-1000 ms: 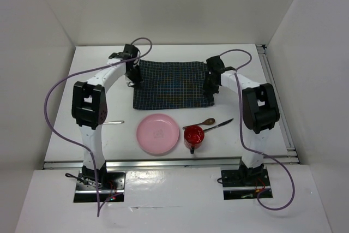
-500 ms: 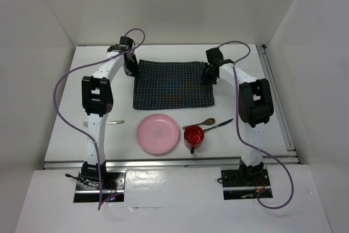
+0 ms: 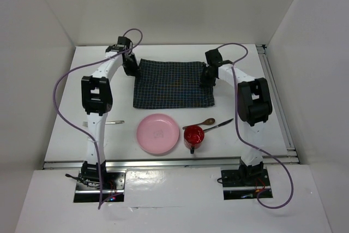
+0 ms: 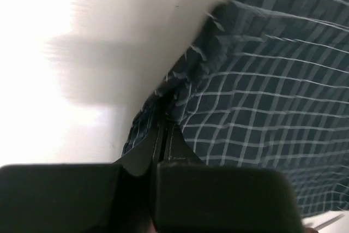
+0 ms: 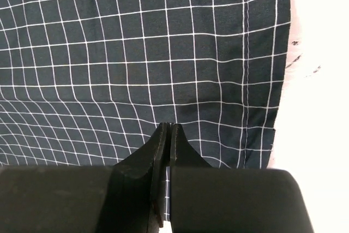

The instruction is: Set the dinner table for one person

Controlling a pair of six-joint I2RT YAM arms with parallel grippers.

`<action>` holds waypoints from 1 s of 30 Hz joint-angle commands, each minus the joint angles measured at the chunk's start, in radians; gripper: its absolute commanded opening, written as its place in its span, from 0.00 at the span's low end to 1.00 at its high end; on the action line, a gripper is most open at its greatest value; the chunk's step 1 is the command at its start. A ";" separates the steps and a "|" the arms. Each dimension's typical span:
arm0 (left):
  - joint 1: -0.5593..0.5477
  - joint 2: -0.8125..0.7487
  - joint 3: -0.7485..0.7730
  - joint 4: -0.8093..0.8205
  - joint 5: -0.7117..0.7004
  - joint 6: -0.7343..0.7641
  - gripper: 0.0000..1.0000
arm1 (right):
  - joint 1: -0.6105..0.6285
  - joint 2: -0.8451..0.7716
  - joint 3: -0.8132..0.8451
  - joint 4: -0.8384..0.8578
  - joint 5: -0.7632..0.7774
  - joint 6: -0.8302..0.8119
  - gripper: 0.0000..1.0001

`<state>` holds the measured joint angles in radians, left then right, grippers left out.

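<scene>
The white dinner table (image 3: 65,96) carries a dark navy checked placemat (image 3: 172,85) at its middle back. My left gripper (image 3: 132,69) is at the mat's far left corner. In the left wrist view it (image 4: 163,114) is shut, pinching a bunched edge of the cloth (image 4: 262,96). My right gripper (image 3: 207,77) is at the mat's far right edge. In the right wrist view it (image 5: 170,126) is shut with its tips on the cloth (image 5: 136,42), a little in from the hem. A pink plate (image 3: 157,133) lies in front of the mat.
A red cup (image 3: 193,135) stands right of the plate. A wooden spoon (image 3: 206,121) and a dark knife (image 3: 219,125) lie beside it. A fork (image 3: 109,122) lies left of the plate. Metal rails (image 3: 278,96) edge the table, with white walls around it.
Both grippers have moved toward the far side of the table, along the mat's side edges. The mat itself has barely shifted.
</scene>
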<state>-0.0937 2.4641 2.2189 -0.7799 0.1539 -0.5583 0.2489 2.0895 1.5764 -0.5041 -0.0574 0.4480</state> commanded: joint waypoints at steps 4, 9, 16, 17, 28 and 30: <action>0.005 -0.377 -0.030 -0.009 -0.086 0.026 0.09 | 0.007 -0.186 0.068 -0.042 0.039 0.000 0.11; -0.006 -0.631 -0.270 0.013 -0.168 0.066 0.19 | 0.027 -0.398 -0.016 -0.042 0.071 -0.022 0.55; -0.090 -0.945 -0.773 0.062 -0.254 0.087 0.29 | 0.059 -0.689 -0.307 -0.154 0.101 -0.022 0.84; -0.115 -0.977 -0.815 0.074 -0.263 0.077 0.36 | 0.070 -0.751 -0.337 -0.178 0.090 -0.012 0.86; -0.224 -1.200 -1.022 0.117 -0.206 0.092 0.88 | 0.239 -1.013 -0.641 -0.272 -0.004 0.228 1.00; -0.235 -1.200 -1.022 0.107 -0.231 0.092 0.88 | 0.269 -1.026 -0.650 -0.281 0.030 0.267 1.00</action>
<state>-0.3103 1.2755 1.1873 -0.6945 -0.0631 -0.4740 0.4732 1.0977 0.9386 -0.7494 -0.0559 0.6132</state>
